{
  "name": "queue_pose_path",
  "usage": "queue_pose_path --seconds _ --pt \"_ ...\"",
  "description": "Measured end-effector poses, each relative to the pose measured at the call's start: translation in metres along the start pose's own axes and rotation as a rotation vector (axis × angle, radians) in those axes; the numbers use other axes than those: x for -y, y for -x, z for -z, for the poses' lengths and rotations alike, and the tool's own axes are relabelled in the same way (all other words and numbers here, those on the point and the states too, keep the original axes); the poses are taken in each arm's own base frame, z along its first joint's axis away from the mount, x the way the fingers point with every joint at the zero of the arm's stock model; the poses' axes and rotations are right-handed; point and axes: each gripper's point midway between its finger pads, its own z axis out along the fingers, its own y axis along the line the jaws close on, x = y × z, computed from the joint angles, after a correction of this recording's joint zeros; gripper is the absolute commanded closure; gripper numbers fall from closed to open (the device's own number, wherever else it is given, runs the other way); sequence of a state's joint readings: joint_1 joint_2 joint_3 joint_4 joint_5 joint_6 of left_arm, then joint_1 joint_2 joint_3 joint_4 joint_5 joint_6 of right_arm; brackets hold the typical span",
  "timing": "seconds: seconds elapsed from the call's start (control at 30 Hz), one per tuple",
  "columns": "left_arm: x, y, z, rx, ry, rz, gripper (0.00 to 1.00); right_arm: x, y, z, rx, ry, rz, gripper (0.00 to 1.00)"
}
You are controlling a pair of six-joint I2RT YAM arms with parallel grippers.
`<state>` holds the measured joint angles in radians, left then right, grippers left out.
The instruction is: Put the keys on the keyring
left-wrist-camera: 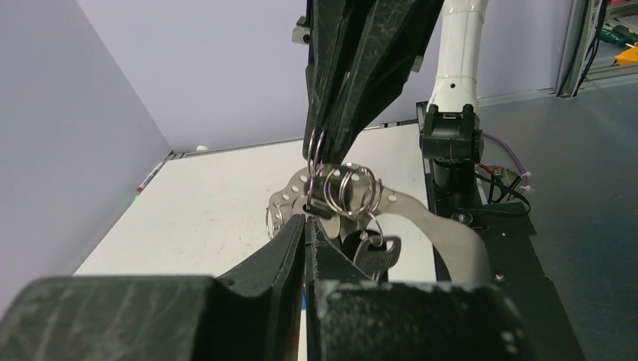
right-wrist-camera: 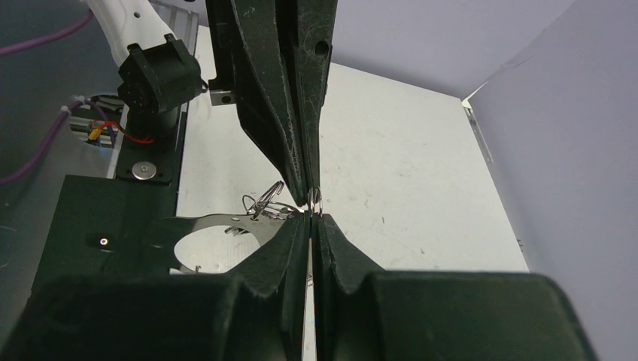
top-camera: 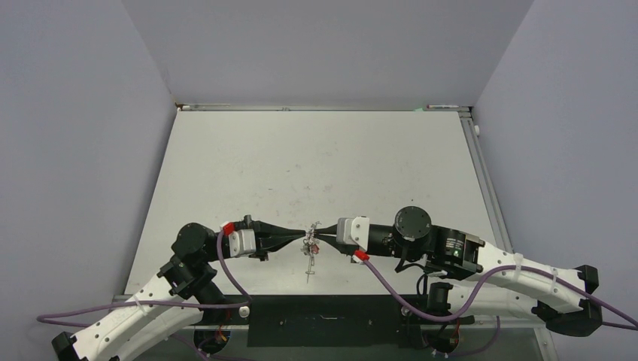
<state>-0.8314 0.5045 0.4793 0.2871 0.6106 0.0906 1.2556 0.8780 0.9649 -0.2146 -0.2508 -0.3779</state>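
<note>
Tip to tip above the bench (top-camera: 301, 150), the left end effector (left-wrist-camera: 305, 222) is clamping the keyring (left-wrist-camera: 421, 207) while the right end effector (left-wrist-camera: 323, 154) is pinching a small ring of the keys (left-wrist-camera: 376, 254)

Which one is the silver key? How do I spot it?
Over the white table, the black left gripper and right gripper meet tip to tip. Between them is a flat silvery holed strip with wire rings. The silver key dangles beneath them, a hanging piece that isn't a loop.

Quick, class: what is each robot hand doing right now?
Left hand: closed, apparently gripping the keyring at its edge.
Right hand: closed, pinching a small ring.
</note>
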Motion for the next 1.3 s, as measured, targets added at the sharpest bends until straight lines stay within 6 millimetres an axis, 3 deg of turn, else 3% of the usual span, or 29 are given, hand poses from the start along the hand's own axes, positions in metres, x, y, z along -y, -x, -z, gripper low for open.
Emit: queue_pose_path --seconds 0.13,0.23,0.53,0.97,1.3 --pt "0.0 -0.003 0.001 -0.01 0.003 0.006 0.98 0.004 0.01 0.006 0.033 -0.019 0.006 0.95" --pt "0.0 -0.003 0.001 -0.013 0.003 0.007 0.83 0.007 0.015 0.008 0.051 -0.031 0.009 0.95" --pt "0.0 0.005 0.005 0.01 0.014 -0.02 0.62 0.006 0.013 0.008 0.047 -0.03 0.006 0.95" --pt "-0.005 0.02 0.016 0.078 0.065 -0.066 0.63 -0.014 -0.007 0.002 -0.024 0.063 -0.028 0.95" --pt "0.008 0.021 0.013 0.099 -0.013 -0.042 0.63 -0.018 -0.009 0.001 -0.025 0.089 -0.032 0.95"
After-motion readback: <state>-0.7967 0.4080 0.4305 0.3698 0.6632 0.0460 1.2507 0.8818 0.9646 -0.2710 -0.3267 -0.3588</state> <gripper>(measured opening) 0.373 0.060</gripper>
